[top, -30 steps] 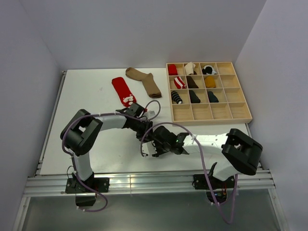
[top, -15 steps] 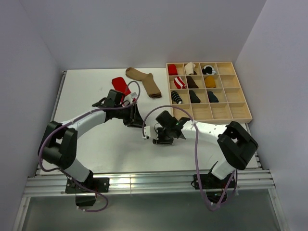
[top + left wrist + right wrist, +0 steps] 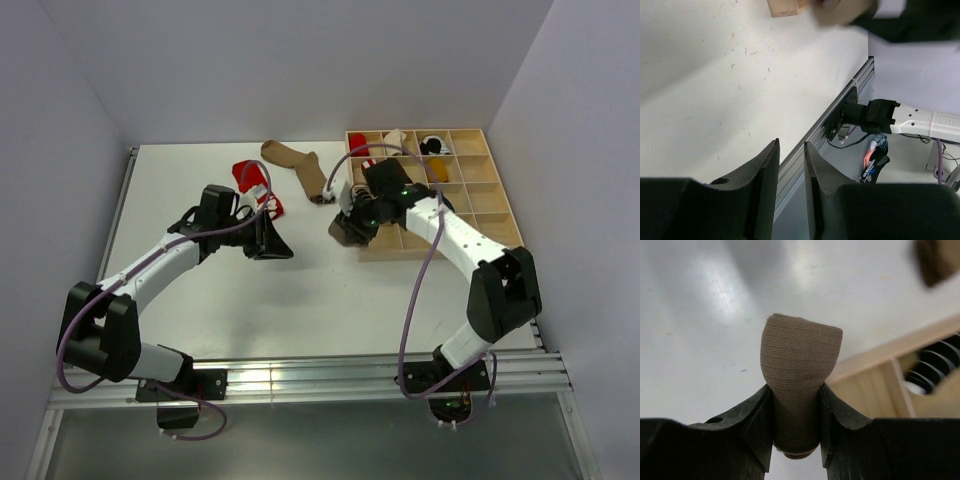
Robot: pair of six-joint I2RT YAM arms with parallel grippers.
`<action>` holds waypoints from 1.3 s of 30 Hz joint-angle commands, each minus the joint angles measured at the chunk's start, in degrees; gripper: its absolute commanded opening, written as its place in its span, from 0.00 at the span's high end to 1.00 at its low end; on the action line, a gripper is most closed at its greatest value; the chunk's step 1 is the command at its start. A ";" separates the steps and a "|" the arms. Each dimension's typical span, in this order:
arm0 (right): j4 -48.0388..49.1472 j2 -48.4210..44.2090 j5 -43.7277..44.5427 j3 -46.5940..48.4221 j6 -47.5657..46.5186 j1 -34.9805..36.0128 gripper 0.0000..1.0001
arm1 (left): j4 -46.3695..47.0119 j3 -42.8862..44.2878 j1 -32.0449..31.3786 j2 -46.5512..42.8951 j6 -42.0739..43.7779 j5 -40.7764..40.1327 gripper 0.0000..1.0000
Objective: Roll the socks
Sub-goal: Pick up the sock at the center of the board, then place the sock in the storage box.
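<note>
Nearest me, over the middle of the white table [image 3: 330,300], my left gripper [image 3: 791,145] has its fingers only a narrow slit apart with nothing between them. A little farther and to the right, my right gripper [image 3: 796,390] is pinched firmly on the rolled brown sock [image 3: 800,350], held at the near left corner of the wooden tray [image 3: 470,247]; I can't tell whether the roll touches the table. Farther back, the red sock [image 3: 245,175] lies partly under my left arm, with the tan sock [image 3: 300,165] flat just right of it.
</note>
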 commanded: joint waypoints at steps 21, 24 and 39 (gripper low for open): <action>13.24 7.28 32.99 -1.26 12.94 -6.41 0.91 | 1.46 -1.20 0.71 -5.19 2.08 -1.03 0.71; 14.38 7.98 34.64 -3.80 12.77 -4.99 0.91 | 1.20 -1.38 0.71 -5.37 2.17 -1.38 0.71; 10.87 14.31 22.01 -2.93 16.81 -5.34 0.91 | 1.20 -2.26 0.71 -4.05 2.96 -0.50 0.72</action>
